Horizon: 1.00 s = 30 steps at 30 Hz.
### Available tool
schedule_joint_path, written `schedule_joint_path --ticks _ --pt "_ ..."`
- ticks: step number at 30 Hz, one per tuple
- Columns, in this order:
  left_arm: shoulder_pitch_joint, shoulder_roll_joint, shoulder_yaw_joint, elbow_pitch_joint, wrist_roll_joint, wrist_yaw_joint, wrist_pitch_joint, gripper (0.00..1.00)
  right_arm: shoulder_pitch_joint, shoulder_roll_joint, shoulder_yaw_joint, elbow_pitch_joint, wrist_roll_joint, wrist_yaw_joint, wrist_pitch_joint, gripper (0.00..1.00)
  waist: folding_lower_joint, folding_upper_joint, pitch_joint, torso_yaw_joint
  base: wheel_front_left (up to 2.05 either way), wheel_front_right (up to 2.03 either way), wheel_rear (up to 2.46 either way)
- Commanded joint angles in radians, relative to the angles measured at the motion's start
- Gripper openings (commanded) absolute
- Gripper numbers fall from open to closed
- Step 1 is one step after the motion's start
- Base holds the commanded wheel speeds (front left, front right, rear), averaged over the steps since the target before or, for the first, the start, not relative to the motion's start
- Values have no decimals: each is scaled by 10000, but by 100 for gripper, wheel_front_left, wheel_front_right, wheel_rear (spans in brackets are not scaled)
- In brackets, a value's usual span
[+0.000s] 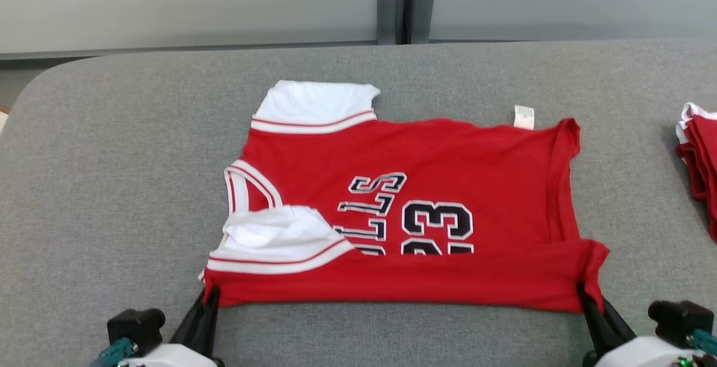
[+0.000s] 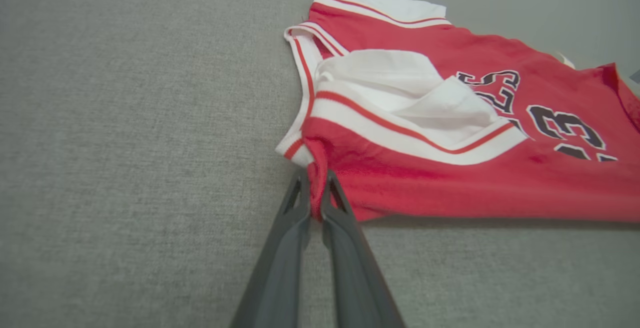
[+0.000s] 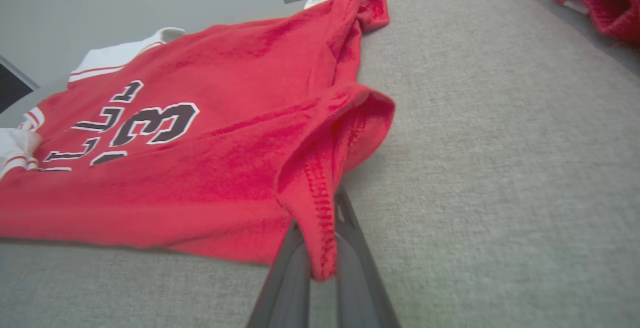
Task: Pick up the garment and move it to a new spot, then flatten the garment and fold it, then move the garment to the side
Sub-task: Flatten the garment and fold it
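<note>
The garment (image 1: 425, 171) is a red basketball jersey with white trim and the number 23, spread sideways on the grey table, its near long edge folded over onto itself. My left gripper (image 1: 210, 295) is shut on the garment's near left corner, by the white armhole trim; the left wrist view shows red cloth (image 2: 400, 178) pinched in the left gripper (image 2: 315, 195). My right gripper (image 1: 585, 294) is shut on the near right corner at the hem; in the right wrist view the stitched hem (image 3: 320, 188) hangs between the fingers of the right gripper (image 3: 320, 253).
The grey padded table (image 1: 112, 187) has open surface to the left and in front of the jersey. A pile of other red garments (image 1: 700, 159) lies at the right edge. A grey post (image 1: 406, 3) stands behind the table.
</note>
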State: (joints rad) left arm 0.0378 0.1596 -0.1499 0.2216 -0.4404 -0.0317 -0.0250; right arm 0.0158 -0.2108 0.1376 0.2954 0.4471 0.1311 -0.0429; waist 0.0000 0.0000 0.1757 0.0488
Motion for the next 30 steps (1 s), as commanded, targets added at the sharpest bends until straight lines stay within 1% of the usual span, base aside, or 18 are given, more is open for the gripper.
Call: schedule_joint_path --ticks 1,6,9,10,11,12,13,15,16,17,20,24,27,30 --pt "440 106 37 -374 -135 186 284 0 473 -73 -213 -262 37 -8 211 0 0 0 -286 97 0 0 0" --pt "1286 164 -24 -1044 -280 439 1011 0 1249 79 -481 -758 -49 -11 622 0 0 0 -533 155 0 0 0" --pt "1434 192 -117 -1201 -230 483 1145 1 1443 228 -543 -903 33 -11 843 0 0 0 -539 150 0 0 0" --pt "1425 189 -159 -1166 -200 505 1176 50 1433 247 -558 -955 29 -12 899 0 0 0 -529 149 0 0 0" --pt "1359 136 -147 -1164 -208 529 1093 100 1417 254 -581 -1015 -13 -11 920 15 0 0 -532 139 0 0 0" --pt "1267 69 -76 -1193 -217 610 955 100 1382 255 -625 -1080 -93 -11 918 90 0 0 -527 122 0 0 0" --pt "1197 54 -42 -1208 -132 691 834 100 1347 267 -654 -1161 -134 -11 929 100 0 0 -523 98 0 0 0" --pt "1142 16 -19 -1254 -67 768 660 100 1308 256 -739 -1300 -236 -11 857 100 0 0 -528 74 0 0 0" --pt "1060 -80 74 -1371 -58 874 349 100 1282 220 -831 -1429 -384 -11 809 100 0 0 -534 47 0 0 0" --pt "1025 -66 74 -1450 59 881 134 100 1252 231 -864 -1612 -448 -9 731 100 0 0 -542 19 0 0 0" --pt "881 -115 120 -1720 330 1075 -495 100 1167 300 -1095 -2316 -714 -6 430 100 0 0 -562 -48 0 0 0" --pt "471 -42 163 -2197 860 1346 -1217 100 977 292 -1282 -3423 -1273 -5 142 100 0 0 -606 -138 0 0 0" --pt "136 95 176 -2381 1140 1415 -1476 100 762 351 -1242 -4113 -1605 -6 190 100 0 0 -628 -216 0 0 0" --pt "-98 225 103 -2486 1368 1496 -1410 100 667 445 -1268 -4572 -1820 -6 377 100 0 0 -651 -251 0 0 0"
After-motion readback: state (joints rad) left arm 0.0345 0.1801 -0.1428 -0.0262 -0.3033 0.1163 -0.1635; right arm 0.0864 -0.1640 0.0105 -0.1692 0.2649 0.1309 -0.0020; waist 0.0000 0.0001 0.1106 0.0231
